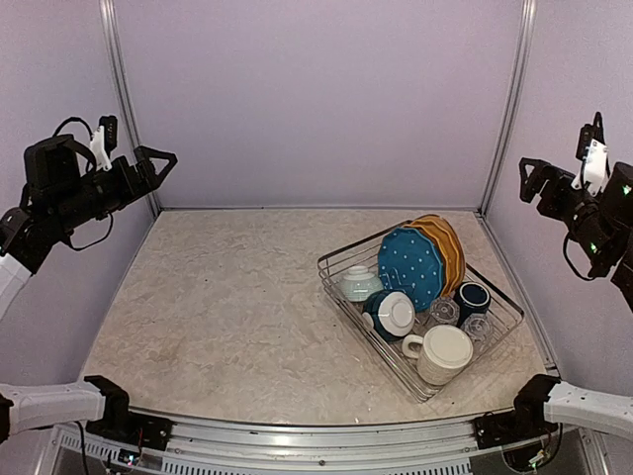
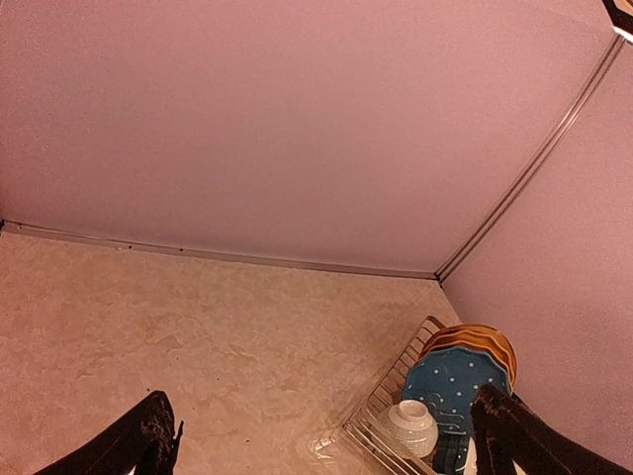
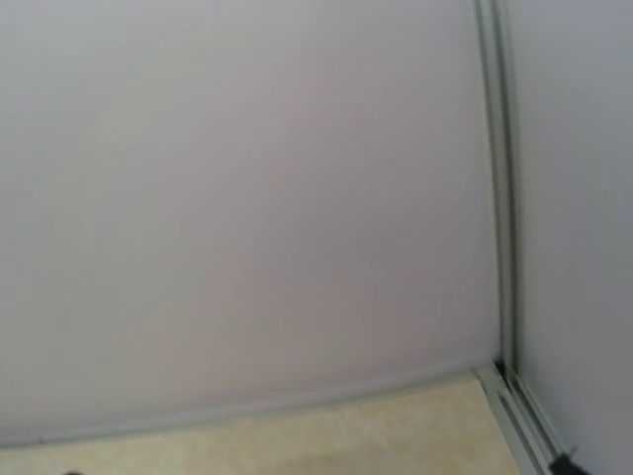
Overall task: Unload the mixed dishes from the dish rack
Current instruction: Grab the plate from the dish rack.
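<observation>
- The dish rack (image 1: 326, 269) is sitting near the table's (image 1: 218, 297) right near corner, carrying the mixed dishes (image 1: 396, 315).
- The plates (image 1: 410, 265) are standing on edge in its wire slots, likely so they stay upright.
- The left gripper (image 1: 163, 173) and right gripper (image 1: 524, 181) are hovering high at either side, jaws gaping wide and empty, well apart from the rack.

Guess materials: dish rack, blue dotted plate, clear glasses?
Dish rack: likely metal wire, shiny silver strands. Blue dotted plate: probably glazed ceramic, smooth opaque sheen. Clear glasses: glass or clear plastic, see-through; cannot tell which.
</observation>
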You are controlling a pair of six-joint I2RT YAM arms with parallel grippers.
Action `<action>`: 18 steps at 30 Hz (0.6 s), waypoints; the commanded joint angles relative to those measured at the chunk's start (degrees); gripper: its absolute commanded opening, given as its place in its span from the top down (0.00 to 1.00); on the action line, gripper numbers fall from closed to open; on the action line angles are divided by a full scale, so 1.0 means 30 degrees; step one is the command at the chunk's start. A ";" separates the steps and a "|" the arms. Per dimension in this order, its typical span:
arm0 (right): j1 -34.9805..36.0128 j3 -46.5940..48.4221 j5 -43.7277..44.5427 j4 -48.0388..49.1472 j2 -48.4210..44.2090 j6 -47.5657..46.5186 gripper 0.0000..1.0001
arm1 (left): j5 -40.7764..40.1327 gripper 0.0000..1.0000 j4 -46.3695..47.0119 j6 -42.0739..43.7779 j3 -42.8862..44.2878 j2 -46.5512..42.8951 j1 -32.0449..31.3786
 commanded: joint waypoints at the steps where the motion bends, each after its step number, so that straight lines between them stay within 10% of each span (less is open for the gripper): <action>1: -0.0819 0.0362 -0.0494 -0.3061 0.0345 0.1965 0.00 | 0.0107 0.01 0.0518 0.0713 0.0347 0.0822 -0.0696; 18: -0.1548 0.0432 -0.6342 -0.7409 0.6344 0.3293 0.00 | 0.1735 0.01 0.0395 0.1354 0.1204 0.2234 -0.1463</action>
